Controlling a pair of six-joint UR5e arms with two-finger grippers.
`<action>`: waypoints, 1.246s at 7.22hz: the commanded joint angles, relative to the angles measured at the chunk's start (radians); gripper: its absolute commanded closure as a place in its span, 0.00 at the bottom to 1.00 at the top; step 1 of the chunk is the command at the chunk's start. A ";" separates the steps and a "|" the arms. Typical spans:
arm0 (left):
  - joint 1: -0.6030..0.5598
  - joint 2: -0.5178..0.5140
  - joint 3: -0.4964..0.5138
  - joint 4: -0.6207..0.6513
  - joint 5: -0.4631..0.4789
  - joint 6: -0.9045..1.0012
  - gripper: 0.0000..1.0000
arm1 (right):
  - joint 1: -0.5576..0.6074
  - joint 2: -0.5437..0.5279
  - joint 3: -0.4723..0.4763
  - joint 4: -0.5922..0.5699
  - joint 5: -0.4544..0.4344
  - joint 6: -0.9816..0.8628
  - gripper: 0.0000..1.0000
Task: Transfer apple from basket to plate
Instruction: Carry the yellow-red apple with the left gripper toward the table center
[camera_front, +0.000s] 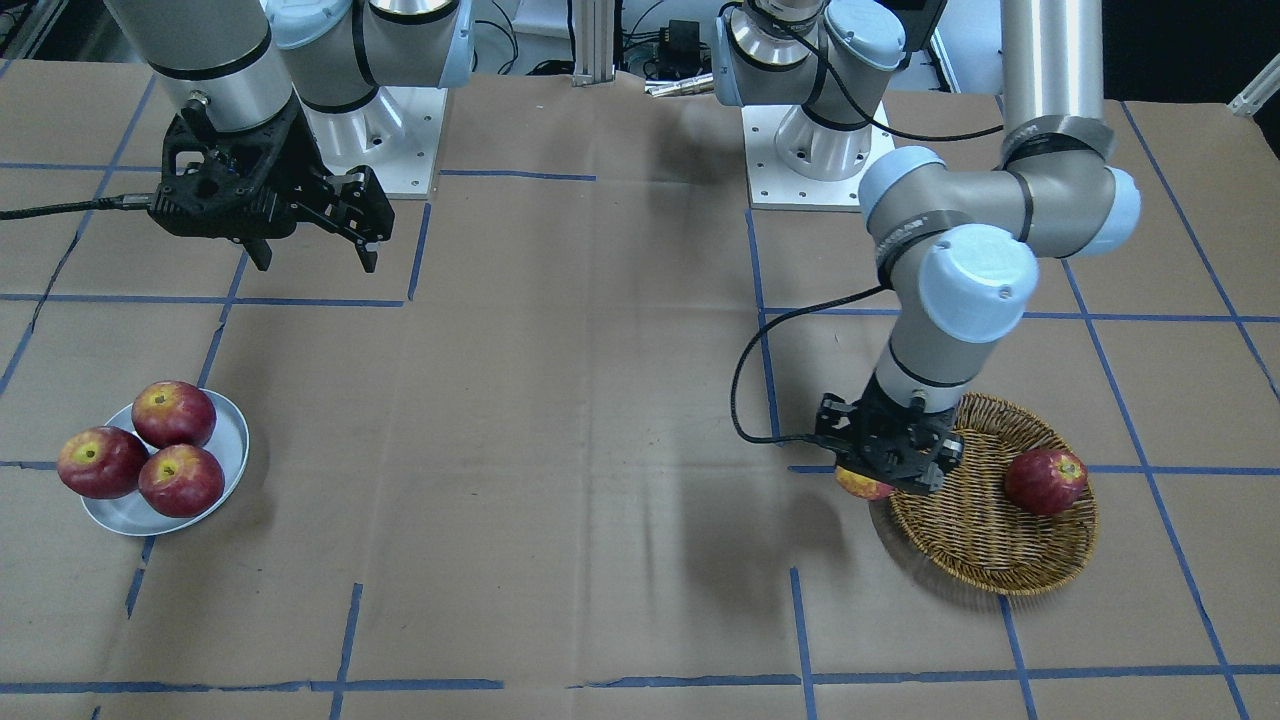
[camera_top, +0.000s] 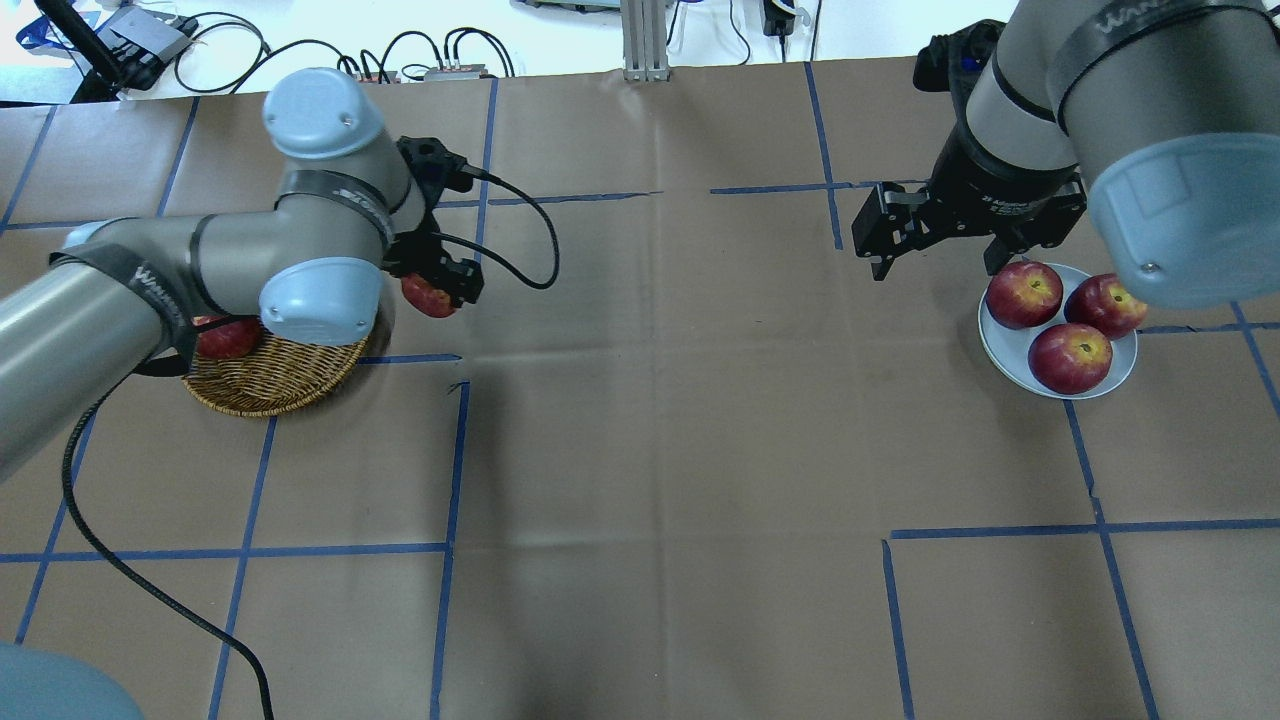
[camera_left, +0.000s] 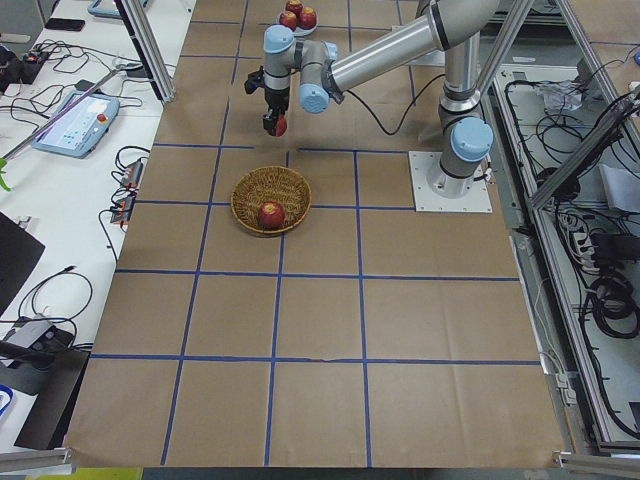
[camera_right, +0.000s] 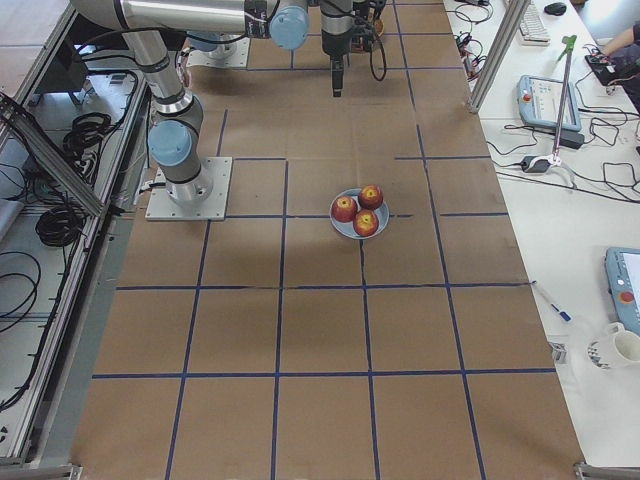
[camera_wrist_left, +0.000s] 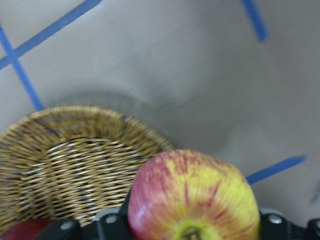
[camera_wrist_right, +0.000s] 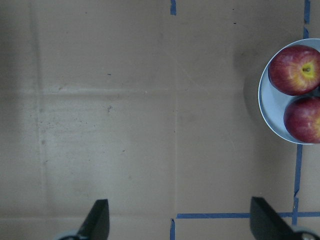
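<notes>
The left pincer (camera_front: 880, 465) is clamped on the apple (camera_wrist_left: 192, 195), the pale yellow one with red streaks. It grips from above, one finger on each side, stem end facing the wrist camera. The apple is held up off the wicker. As far as I can tell it's already just past the rim of the basket (camera_front: 985, 585), on the side toward the plate. That fits a carry: lifted high enough that it won't snag the weave on the way out.

One dark red apple (camera_front: 1045, 481) is left in the basket, resting against the far-left wall, well away from the grip.

The basket sits on the left of the tabletop (camera_front: 600, 450), and the plate (camera_front: 236, 432) is way over on the right, so it's a long haul across.

The right pincer (camera_front: 318, 250) hangs with its fingers spread and nothing between them, up near the plate on the far side. My guess is it's parked there to stay out of the way, or waiting for a handoff.

Count:
- Two pincers.
- One basket.
- One plate.
- Five apples: the pale one in the grip, one red in the basket, and three red on the plate (camera_front: 174, 413) (camera_front: 101, 462) (camera_front: 181, 480).

Those three pretty much fill the plate, so finding a spot for a fourth looks tight.
</notes>
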 joint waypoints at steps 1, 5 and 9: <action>-0.200 -0.076 0.032 0.029 0.003 -0.294 0.50 | 0.000 0.000 0.000 0.000 0.001 0.000 0.00; -0.339 -0.294 0.238 0.040 0.009 -0.441 0.50 | 0.000 0.000 0.001 0.000 -0.001 0.000 0.00; -0.336 -0.286 0.221 0.038 0.007 -0.433 0.47 | 0.000 0.000 0.000 0.000 -0.001 0.000 0.00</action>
